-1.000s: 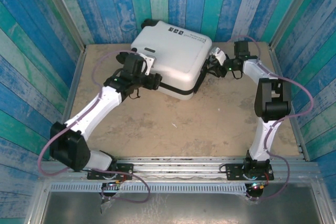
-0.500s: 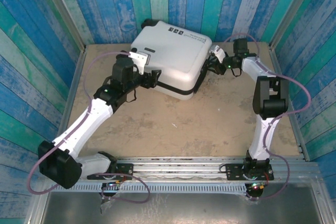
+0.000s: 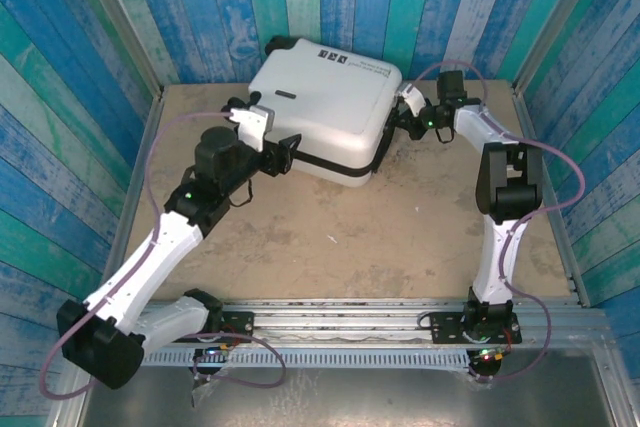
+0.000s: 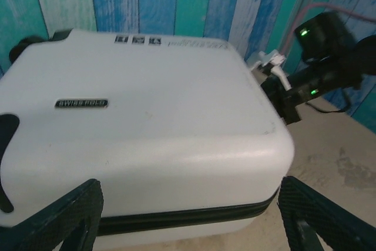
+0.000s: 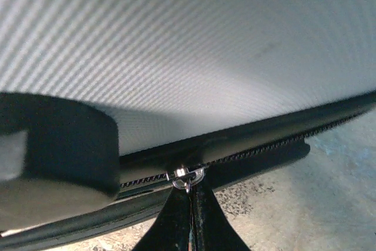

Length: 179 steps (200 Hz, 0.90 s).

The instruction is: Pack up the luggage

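The luggage (image 3: 320,107) is a white hard-shell suitcase lying flat and closed at the back of the table, with a black zipper band round its side. My right gripper (image 3: 402,117) is at its right side. In the right wrist view this gripper (image 5: 190,195) is shut on the small metal zipper pull (image 5: 188,176) below the shell (image 5: 194,45). My left gripper (image 3: 285,152) is open at the near left corner. Its two black fingers (image 4: 70,216) stand wide on either side of the shell's near face (image 4: 147,127), with nothing held.
Blue and teal plank walls (image 3: 90,97) close in the table (image 3: 330,237) on three sides. A black wheel (image 3: 275,45) sticks out at the suitcase's far left corner. A black rounded part (image 5: 53,145) of the suitcase sits left of the zipper pull.
My right gripper has closed on the zipper pull and moved in closer to the suitcase. The left arm's elbow has swung out to the left, its gripper staying open at the near corner.
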{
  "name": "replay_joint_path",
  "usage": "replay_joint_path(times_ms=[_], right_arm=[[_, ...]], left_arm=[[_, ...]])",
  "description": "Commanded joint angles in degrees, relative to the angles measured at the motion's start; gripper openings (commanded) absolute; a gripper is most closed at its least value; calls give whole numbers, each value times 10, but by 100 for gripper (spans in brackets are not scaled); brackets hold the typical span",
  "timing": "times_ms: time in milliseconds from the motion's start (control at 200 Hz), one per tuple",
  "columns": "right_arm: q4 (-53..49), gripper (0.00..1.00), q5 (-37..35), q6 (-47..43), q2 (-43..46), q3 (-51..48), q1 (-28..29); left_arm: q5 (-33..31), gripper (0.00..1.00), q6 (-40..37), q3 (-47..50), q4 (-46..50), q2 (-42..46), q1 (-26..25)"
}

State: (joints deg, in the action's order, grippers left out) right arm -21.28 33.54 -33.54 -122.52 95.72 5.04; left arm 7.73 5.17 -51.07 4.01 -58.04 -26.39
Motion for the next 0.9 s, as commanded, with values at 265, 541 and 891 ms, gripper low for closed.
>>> replay_joint_path(times_ms=[265, 541, 891], right_arm=[[26, 0, -76, 151, -14, 61, -4], [62, 0, -44, 114, 66, -30, 37], [65, 0, -161, 135, 88, -48, 50]], left_arm=[[58, 75, -61, 53, -83, 56, -25], [60, 74, -75, 55, -98, 51, -36], [55, 74, -77, 55, -93, 48, -42]])
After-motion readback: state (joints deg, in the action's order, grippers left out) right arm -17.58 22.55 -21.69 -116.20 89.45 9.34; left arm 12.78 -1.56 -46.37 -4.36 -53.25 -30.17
